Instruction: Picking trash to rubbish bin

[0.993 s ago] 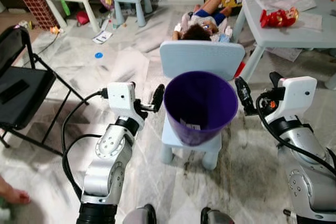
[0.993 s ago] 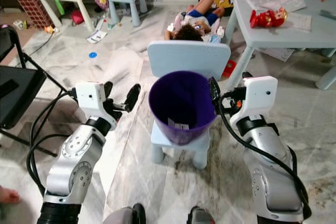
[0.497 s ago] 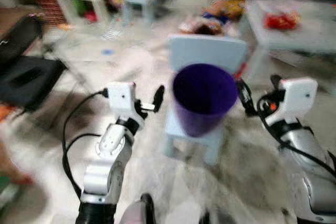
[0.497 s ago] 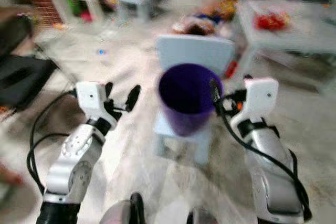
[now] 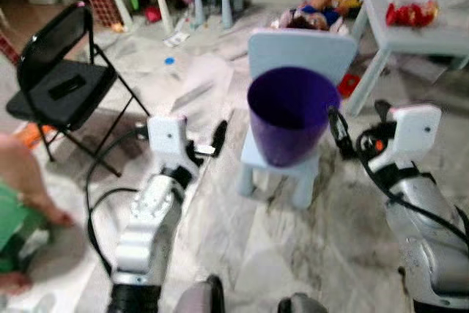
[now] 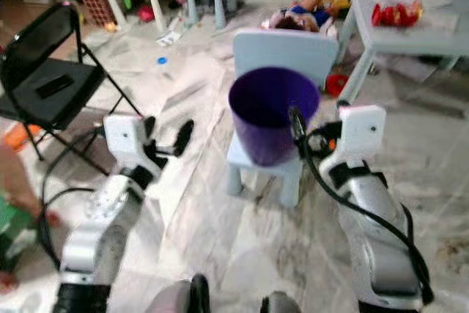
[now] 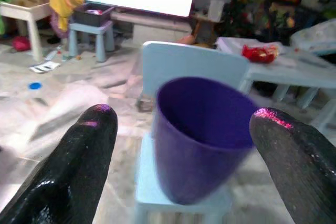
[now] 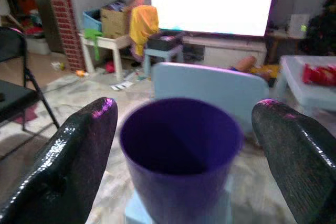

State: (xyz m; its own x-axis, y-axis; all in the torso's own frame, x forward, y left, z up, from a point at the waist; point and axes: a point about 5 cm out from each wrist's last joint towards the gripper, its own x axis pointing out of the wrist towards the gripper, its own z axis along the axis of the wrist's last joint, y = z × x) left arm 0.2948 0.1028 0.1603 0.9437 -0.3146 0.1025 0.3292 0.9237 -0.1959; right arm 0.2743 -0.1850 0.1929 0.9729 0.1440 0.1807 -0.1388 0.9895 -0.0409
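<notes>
Messy marble floor (image 5: 242,254) with litter lying about, and the robot's left gripper (image 5: 217,139) and right gripper (image 5: 335,131), fingers spread and holding nothing, flank the round purple plastic rubbish bin (image 5: 292,114) on the pale blue chair (image 5: 296,64), with some trash already in it.

bin (image 5: 292,113): purple
chair (image 5: 300,58): pale blue
folding chair (image 5: 62,82): black
table (image 5: 410,34): pale blue-grey
packet (image 5: 410,12) on table: red
floor (image 5: 242,232): pale marble, grey veins
disc (image 5: 169,61) on floor: blue
cloth (image 8: 142,22): yellow
pillar (image 8: 58,9): red brick pattern
arms: silver
fingers (image 7: 79,166): glossy black
</notes>
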